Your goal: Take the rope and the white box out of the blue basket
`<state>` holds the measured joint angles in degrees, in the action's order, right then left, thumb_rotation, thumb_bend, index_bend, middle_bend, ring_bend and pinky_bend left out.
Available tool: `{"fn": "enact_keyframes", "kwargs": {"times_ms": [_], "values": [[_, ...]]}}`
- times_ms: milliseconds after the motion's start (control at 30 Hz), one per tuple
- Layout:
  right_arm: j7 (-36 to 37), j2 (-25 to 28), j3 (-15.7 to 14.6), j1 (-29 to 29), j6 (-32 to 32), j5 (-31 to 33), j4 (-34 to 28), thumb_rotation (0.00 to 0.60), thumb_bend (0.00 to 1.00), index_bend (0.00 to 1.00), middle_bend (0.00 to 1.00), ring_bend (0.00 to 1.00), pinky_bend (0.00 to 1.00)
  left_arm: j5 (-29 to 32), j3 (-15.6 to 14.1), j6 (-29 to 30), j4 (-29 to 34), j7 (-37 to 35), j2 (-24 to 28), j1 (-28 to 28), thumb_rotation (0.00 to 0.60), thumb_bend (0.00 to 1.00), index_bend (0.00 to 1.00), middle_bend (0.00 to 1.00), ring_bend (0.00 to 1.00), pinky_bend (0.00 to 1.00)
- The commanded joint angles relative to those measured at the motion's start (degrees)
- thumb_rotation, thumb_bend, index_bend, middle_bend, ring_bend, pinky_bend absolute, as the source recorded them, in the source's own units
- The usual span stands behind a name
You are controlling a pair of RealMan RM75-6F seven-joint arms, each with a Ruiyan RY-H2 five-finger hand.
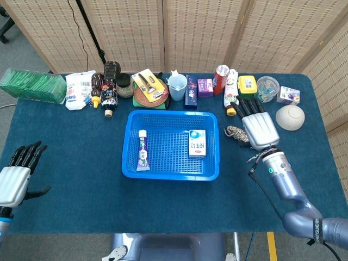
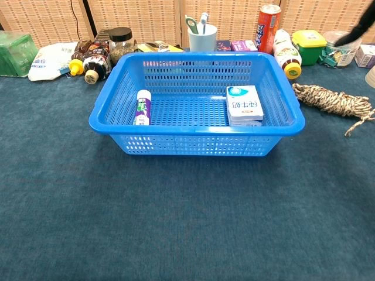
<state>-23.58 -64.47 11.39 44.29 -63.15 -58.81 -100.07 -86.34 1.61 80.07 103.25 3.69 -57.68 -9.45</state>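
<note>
The blue basket (image 1: 171, 172) (image 2: 199, 143) sits mid-table. Inside it, the white box (image 1: 197, 143) (image 2: 244, 105) lies flat on the right, and a toothpaste tube (image 1: 142, 150) (image 2: 141, 107) lies on the left. The rope (image 1: 235, 132) (image 2: 332, 102) lies on the cloth just right of the basket. My right hand (image 1: 258, 124) hovers over the rope's right part, fingers spread, holding nothing; only a dark fingertip shows in the chest view. My left hand (image 1: 16, 173) is open at the table's left edge, far from the basket.
A row of items lines the far edge: a green pack (image 1: 31, 85), a white bag (image 1: 79, 89), bottles (image 1: 109, 84), a cup (image 1: 177, 86), a red can (image 1: 221, 79), a yellow box (image 1: 247, 86) and a white bowl (image 1: 290, 117).
</note>
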Motion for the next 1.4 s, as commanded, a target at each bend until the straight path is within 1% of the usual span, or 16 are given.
{"fn": "enact_keyframes", "kwargs": {"times_ms": [33,167,267,333,433,567,667,733,800,900,1133,1233,1400], "values": [[1.23,-0.39,1.75,1.96,2.59,-0.79,-1.69,0.6,0.0,0.0,0.0,0.0,0.0,-0.26,-0.06,0.11,-0.15,-0.6,-0.06,0.01,0.6,0.08,0.0,0.0,0.0,0.0],[2.91,-3.38,3.82,5.2,5.88,-1.0,-0.73,0.6,0.0,0.0,0.0,0.0,0.0,-0.78,0.12,0.55,-0.22,-1.84,-0.1,-0.02,0.6,0.08,0.0,0.0,0.0,0.0],[3.77,-5.43,4.62,7.48,9.02,0.08,-0.1,0.6,0.0,0.0,0.0,0.0,0.0,-1.0,0.19,0.4,-0.26,-2.11,-0.11,-0.23,0.6,0.08,0.0,0.0,0.0,0.0],[3.31,-7.17,4.78,9.17,10.91,1.01,0.75,0.6,0.0,0.0,0.0,0.0,0.0,-1.06,0.21,0.21,-0.35,-2.15,-0.22,-0.39,0.6,0.08,0.0,0.0,0.0,0.0],[2.66,-10.08,4.83,11.64,13.86,4.08,2.16,0.6,0.0,0.0,0.0,0.0,0.0,-0.9,0.24,-0.41,-0.54,-2.39,-0.43,-0.73,0.6,0.08,0.0,0.0,0.0,0.0],[-0.29,-13.79,3.83,14.77,16.28,8.54,4.61,0.6,0.0,0.0,0.0,0.0,0.0,-0.72,0.44,-0.66,-0.9,-3.01,-0.77,-1.0,0.6,0.08,0.0,0.0,0.0,0.0],[-3.45,-16.48,2.74,16.77,16.62,12.24,6.79,0.6,0.0,0.0,0.0,0.0,0.0,-0.72,0.41,-0.96,-1.23,-3.22,-1.03,-1.18,0.6,0.08,0.0,0.0,0.0,0.0],[-6.47,-18.58,1.68,18.35,16.52,15.8,8.84,0.6,0.0,0.0,0.0,0.0,0.0,-0.67,0.35,-1.27,-1.44,-3.35,-1.16,-1.31,0.6,0.08,0.0,0.0,0.0,0.0],[-9.82,-20.65,0.58,20.2,16.5,20.73,10.91,0.6,0.0,0.0,0.0,0.0,0.0,-0.64,0.42,-1.32,-1.56,-3.58,-1.15,-1.41,0.6,0.08,0.0,0.0,0.0,0.0],[-13.91,-22.42,-0.75,22.29,15.72,26.56,13.04,0.6,0.0,0.0,0.0,0.0,0.0,-0.47,0.52,-1.28,-1.8,-4.09,-1.07,-1.44,0.6,0.08,0.0,0.0,0.0,0.0],[-21.05,-24.76,-2.94,25.85,13.7,37.53,14.65,0.6,0.0,0.0,0.0,0.0,0.0,0.38,0.78,-2.66,-2.18,-4.34,-1.16,-2.2,0.6,0.08,0.0,0.0,0.0,0.0],[-23.69,-26.33,-3.48,27.39,12.68,41.17,16.03,0.6,0.0,0.0,0.0,0.0,0.0,0.38,0.69,-3.01,-2.17,-4.25,-1.14,-2.38,0.6,0.08,0.0,0.0,0.0,0.0],[-25.96,-28.36,-3.58,28.74,11.54,44.52,18.42,0.6,0.0,0.0,0.0,0.0,0.0,0.7,0.75,-3.13,-2.32,-4.7,-1.06,-2.44,0.6,0.08,0.0,0.0,0.0,0.0]]}}
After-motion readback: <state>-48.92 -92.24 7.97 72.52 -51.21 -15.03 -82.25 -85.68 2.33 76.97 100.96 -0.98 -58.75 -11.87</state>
